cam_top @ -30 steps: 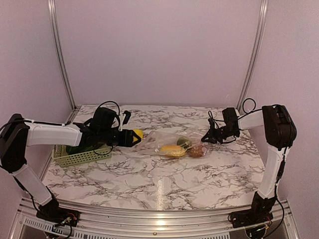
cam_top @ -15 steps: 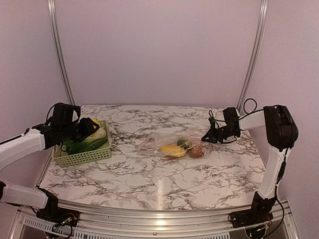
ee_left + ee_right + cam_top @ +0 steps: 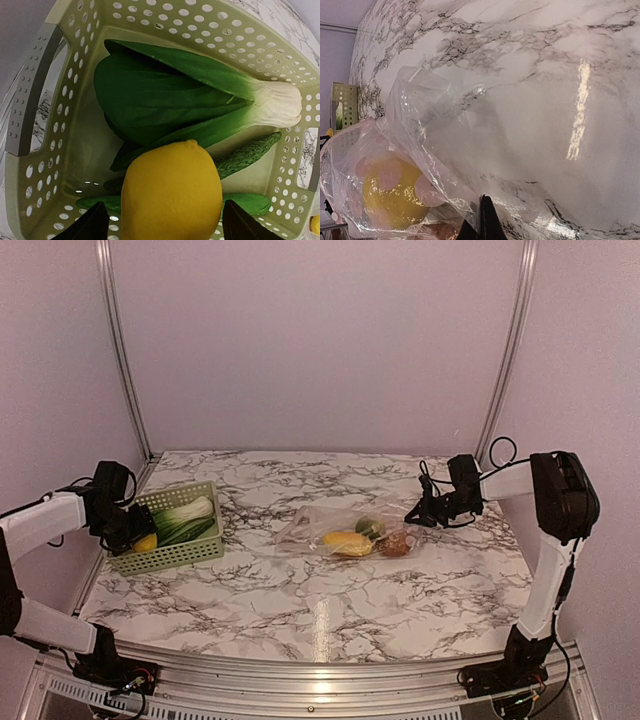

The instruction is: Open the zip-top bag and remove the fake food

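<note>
The clear zip-top bag [image 3: 330, 525] lies mid-table with a yellow piece [image 3: 346, 542], a small green piece [image 3: 368, 526] and a brown piece [image 3: 397, 543] inside. My right gripper [image 3: 412, 518] is shut on the bag's right edge; in the right wrist view its fingers [image 3: 482, 217] pinch the crinkly plastic [image 3: 435, 150]. My left gripper [image 3: 127, 533] is low in the green basket's left end. Its jaws stand open either side of a yellow lemon [image 3: 172, 195], with a gap on each side. The green-and-white leafy vegetable [image 3: 165, 95] lies in the basket behind it.
The pale green perforated basket [image 3: 185, 555] stands at the table's left edge; its wall [image 3: 150, 15] surrounds the left wrist view. A bumpy dark green piece [image 3: 245, 155] lies in it too. Metal frame posts stand at the back corners.
My left arm has carried the yellow lemon from beside the bag leftward to the basket and lowered into it; the jaws now stand apart from the lemon. The right arm has not moved.
</note>
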You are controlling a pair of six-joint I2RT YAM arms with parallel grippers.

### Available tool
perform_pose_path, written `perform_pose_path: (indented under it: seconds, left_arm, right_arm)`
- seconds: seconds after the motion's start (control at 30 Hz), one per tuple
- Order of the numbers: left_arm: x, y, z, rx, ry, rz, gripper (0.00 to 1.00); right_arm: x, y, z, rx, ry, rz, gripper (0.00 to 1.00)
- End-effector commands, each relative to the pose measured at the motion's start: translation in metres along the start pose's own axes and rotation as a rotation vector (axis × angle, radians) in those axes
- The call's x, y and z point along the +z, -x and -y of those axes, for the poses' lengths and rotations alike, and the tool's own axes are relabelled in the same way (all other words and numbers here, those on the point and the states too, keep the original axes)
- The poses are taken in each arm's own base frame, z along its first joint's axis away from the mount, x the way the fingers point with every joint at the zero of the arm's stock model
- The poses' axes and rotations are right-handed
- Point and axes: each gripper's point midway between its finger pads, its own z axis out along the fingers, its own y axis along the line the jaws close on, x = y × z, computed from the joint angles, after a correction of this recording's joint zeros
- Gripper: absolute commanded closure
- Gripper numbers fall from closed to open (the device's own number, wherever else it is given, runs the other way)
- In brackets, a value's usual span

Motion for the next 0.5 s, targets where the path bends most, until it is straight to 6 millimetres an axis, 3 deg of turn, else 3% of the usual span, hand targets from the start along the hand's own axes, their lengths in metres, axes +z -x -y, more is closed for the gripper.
perform_pose_path:
  seconds: [0.0,0.2,0.3,0.47]
  left_arm:
    - [-0.012,0.016,0.014,0.053,-0.046,0.014,0.15]
    - [-0.044,0.039,0.084,0.151,-0.316,0.107,0.13]
    - [-0.044,0.025,0.119,0.231,-0.403,0.062,0.15]
    - [-0.044,-0.017,0.18,0.343,-0.586,0.02,0.21]
  right_arm:
    - [-0.007,0.01,-0.019,-0.054,0.013,0.023,1.0]
    - [-0.006,0.01,-0.029,-0.073,0.024,0.022,1.0]
    - [-0.003,0.008,-0.031,-0.077,0.034,0.018,1.0]
    - [0.009,-0.003,-0.041,-0.109,0.062,-0.019,1.0]
